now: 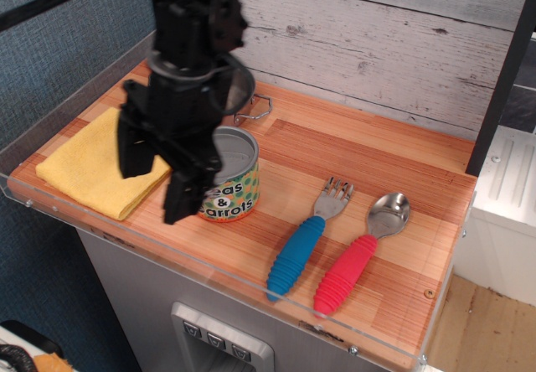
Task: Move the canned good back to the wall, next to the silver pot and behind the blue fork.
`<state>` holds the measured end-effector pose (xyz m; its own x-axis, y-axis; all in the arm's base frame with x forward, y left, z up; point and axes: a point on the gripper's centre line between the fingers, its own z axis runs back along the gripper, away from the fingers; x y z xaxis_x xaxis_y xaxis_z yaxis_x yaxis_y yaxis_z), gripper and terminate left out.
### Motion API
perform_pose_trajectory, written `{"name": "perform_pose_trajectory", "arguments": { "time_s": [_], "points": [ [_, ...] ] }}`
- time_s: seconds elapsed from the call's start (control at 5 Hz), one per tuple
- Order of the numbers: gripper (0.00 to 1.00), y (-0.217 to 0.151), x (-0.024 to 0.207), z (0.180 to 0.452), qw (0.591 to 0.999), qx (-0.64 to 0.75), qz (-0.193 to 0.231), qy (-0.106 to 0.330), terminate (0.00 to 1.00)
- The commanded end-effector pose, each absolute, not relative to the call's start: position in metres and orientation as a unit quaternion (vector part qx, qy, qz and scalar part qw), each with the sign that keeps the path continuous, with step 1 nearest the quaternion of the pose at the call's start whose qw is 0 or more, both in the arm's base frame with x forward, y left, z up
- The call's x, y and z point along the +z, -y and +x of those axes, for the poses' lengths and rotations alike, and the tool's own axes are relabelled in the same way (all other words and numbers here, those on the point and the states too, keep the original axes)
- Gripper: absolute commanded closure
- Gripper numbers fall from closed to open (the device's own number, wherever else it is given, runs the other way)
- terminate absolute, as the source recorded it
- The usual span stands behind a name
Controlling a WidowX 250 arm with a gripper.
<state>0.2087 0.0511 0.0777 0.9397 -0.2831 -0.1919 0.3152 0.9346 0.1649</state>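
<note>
The canned good (233, 173), with a grey lid and a "Peas & Carrots" label, stands upright on the wooden counter (368, 158), left of centre. My gripper (157, 175) is open and empty, just left of the can and in front of it, hiding its left side. The silver pot is mostly hidden behind my arm; one loop handle (252, 109) shows near the whitewashed plank wall (377, 41). The blue fork (299, 249) lies right of the can, tines toward the wall.
A yellow cloth (84, 167) lies at the left, partly under my gripper. A red-handled spoon (356, 259) lies right of the fork. A clear plastic lip (251, 276) runs along the front edge. A blue textured wall (59, 54) stands at the left.
</note>
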Motion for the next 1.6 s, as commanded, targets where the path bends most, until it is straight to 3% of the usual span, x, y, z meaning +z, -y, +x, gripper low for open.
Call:
{"name": "perform_pose_trajectory", "arguments": {
  "time_s": [0.0, 0.2, 0.4, 0.8, 1.4],
  "points": [
    [0.0, -0.072, 0.069, 0.233, 0.965, -0.241, 0.105, -0.018, 0.0],
    [0.0, -0.07, 0.065, 0.243, 0.955, -0.28, 0.09, 0.034, 0.0],
    [0.0, -0.069, 0.057, 0.257, 0.952, -0.296, 0.059, 0.045, 0.0],
    [0.0, -0.065, 0.049, 0.277, 0.95, -0.312, 0.025, 0.016, 0.0],
    [0.0, -0.052, 0.062, 0.302, 0.958, -0.284, 0.03, 0.014, 0.0]
  ]
}}
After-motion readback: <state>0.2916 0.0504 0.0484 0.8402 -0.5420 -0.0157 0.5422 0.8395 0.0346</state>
